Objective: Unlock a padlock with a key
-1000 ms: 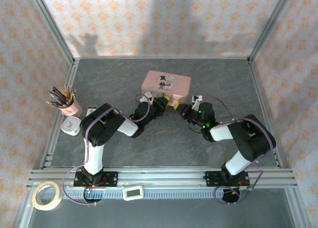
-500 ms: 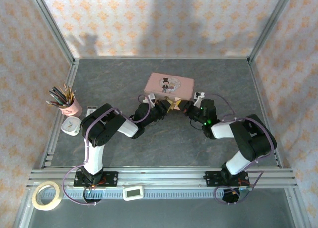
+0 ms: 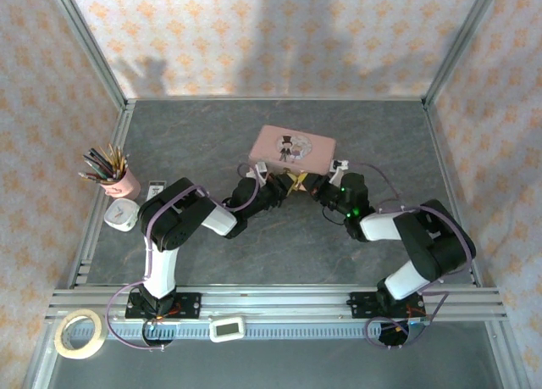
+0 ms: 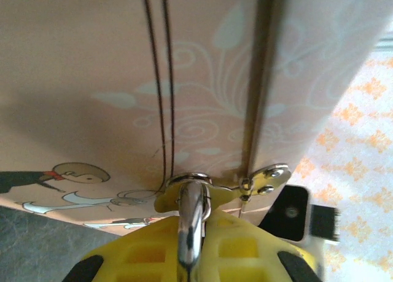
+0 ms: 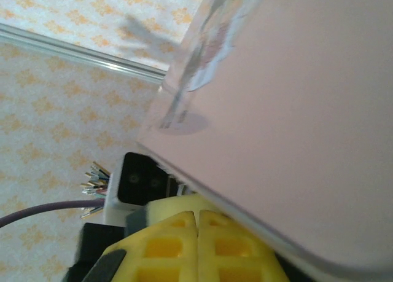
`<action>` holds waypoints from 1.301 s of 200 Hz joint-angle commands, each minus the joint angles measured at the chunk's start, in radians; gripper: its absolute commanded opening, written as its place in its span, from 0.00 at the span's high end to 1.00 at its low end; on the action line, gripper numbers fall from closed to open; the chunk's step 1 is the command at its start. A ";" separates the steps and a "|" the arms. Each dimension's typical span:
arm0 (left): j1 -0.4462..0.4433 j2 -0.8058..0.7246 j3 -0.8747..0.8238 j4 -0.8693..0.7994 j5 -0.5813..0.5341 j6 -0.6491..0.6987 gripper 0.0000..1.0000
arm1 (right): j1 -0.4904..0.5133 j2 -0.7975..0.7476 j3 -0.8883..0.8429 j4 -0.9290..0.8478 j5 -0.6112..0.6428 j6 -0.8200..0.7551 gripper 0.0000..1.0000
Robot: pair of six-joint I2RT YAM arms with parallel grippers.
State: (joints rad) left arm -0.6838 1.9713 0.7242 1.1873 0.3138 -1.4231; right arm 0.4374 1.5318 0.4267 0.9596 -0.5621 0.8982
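The pink picture tin (image 3: 292, 147) lies mid-table, tilted. Both grippers meet at its near side. My left gripper (image 3: 282, 184) is shut on the padlock (image 3: 297, 180), a small brass glint between the two fingertips. In the left wrist view the padlock's silvery shackle (image 4: 189, 199) passes through the tin's brass hasp (image 4: 264, 177) and is pinched by the left gripper (image 4: 195, 223), with the tin (image 4: 123, 79) just ahead. My right gripper (image 3: 309, 186) is shut. In its wrist view the right gripper (image 5: 197, 217) has its pads pressed together under the tin (image 5: 295, 110). The key is hidden.
A pink cup of pencils (image 3: 114, 175) and a white clock (image 3: 123, 213) stand at the left edge. A tape roll (image 3: 79, 332) and a small white device (image 3: 227, 328) lie by the front rail. Patterned walls enclose the table on three sides.
The tin has turned clockwise and slid slightly right. Both grippers have stayed close together at the tin's near side, the left one moving slightly right.
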 commanded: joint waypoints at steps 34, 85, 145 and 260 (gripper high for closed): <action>-0.019 -0.026 0.007 -0.058 -0.173 0.123 1.00 | 0.003 -0.120 -0.026 -0.133 0.095 -0.065 1.00; -0.056 -0.098 -0.115 -0.037 -0.527 0.114 1.00 | 0.002 -0.164 -0.052 -0.158 0.109 -0.086 1.00; -0.068 -0.069 -0.111 0.016 -0.587 0.044 1.00 | 0.001 -0.167 -0.045 -0.163 0.094 -0.104 1.00; -0.069 -0.127 -0.200 0.079 -0.284 0.006 0.49 | 0.013 -0.181 -0.027 -0.154 0.097 -0.116 1.00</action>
State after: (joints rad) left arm -0.7464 1.9522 0.5636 1.1790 -0.0418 -1.3949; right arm 0.4408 1.3560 0.3832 0.7891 -0.4744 0.7990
